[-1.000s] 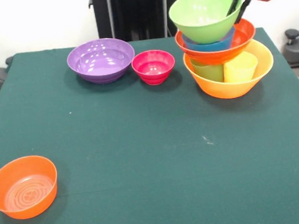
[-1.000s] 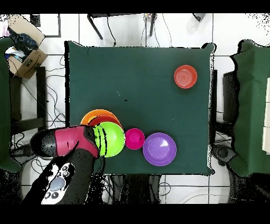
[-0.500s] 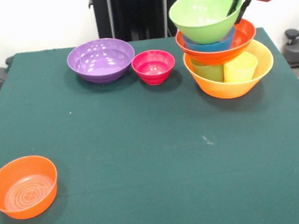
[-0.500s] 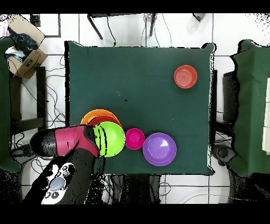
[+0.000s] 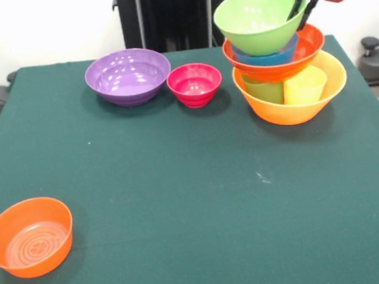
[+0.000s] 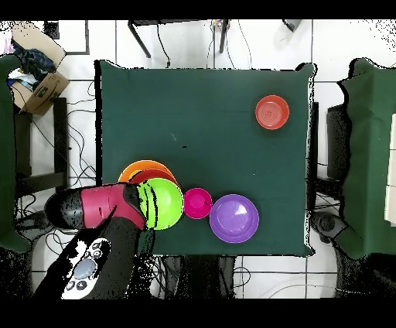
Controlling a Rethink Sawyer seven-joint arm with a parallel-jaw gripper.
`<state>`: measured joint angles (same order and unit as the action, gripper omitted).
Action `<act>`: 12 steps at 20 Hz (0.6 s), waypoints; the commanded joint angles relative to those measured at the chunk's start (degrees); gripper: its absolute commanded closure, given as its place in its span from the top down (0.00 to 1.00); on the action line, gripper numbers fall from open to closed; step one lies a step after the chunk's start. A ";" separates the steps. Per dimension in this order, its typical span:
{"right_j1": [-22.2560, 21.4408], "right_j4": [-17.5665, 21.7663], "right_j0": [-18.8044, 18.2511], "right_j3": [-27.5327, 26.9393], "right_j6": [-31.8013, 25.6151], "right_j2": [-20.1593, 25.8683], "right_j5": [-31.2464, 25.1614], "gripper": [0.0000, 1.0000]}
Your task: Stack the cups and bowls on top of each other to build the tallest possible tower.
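gripper (image 5: 303,7) is at the top of the tower (image 5: 283,63), black fingers (image 5: 295,6) straddling the rim of the big lime green bowl (image 5: 258,19), one inside the bowl, one outside. fingers narrow, pinched on that rim. lime bowl sits tilted, highest piece of the stack.

stack order from the table up, front view: big orange bowl (image 5: 295,106) on the cloth, green cup (image 5: 263,88) and yellow cup (image 5: 304,85) standing side by side inside it, wide red-orange bowl (image 5: 278,65) resting on the cups, small blue bowl (image 5: 267,56) nested in that, lime bowl on top. tower stands at the far right part of the table (image 5: 183,204) in the front view.

loose pieces: small pink bowl (image 5: 194,84) just left of the tower, purple bowl (image 5: 128,75) left of the pink one, close beside it, can't tell if they touch. small orange bowl (image 5: 29,236) alone at the near left corner, well apart from everything else. all upright, mouths up.

overhead: red and black arm (image 6: 97,209) covers one side of the lime bowl; pink and purple bowls sit in a row beside it.
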<state>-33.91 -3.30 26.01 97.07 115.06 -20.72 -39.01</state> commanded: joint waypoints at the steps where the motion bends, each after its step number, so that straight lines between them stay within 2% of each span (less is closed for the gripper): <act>1: 1.51 -1.59 -1.20 -4.01 9.28 4.46 0.14 0.00; 12: 2.96 -2.13 -0.49 -6.47 10.61 4.18 -0.74 0.00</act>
<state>-33.37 -3.58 26.01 95.48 115.06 -20.72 -39.01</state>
